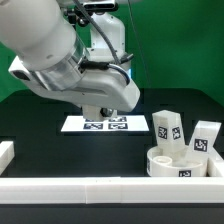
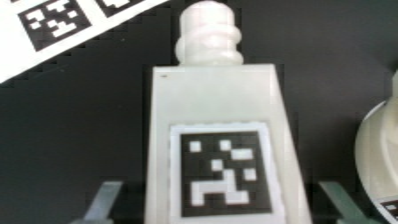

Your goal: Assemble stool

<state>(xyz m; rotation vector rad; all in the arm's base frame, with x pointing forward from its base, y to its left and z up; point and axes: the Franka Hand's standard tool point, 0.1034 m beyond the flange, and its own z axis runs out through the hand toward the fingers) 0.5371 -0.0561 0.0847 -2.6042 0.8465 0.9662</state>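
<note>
On the black table [image 1: 40, 128], the tool [image 2: 222, 208] clasps one leg [image 2: 214, 110], marker board [image 1: 105, 124] and seat [image 1: 180, 166] nearby

The black table [image 1: 35, 140] fills the lower half of the exterior view. The marker board [image 1: 105, 123] lies flat on it at frame centre. At lower right the seat [image 1: 180, 165], a white ring, sits flat on the top. One leg [image 1: 165, 128] stands upright and a second leg [image 1: 206, 140] leans just behind it, their feet hidden by its rim. A white wall [image 1: 90, 188] runs along the bottom edge, and a white block [image 1: 5, 153] sits at the left edge. In the wrist view a third leg [image 2: 214, 150] is held between the fingers over the black top.
</note>
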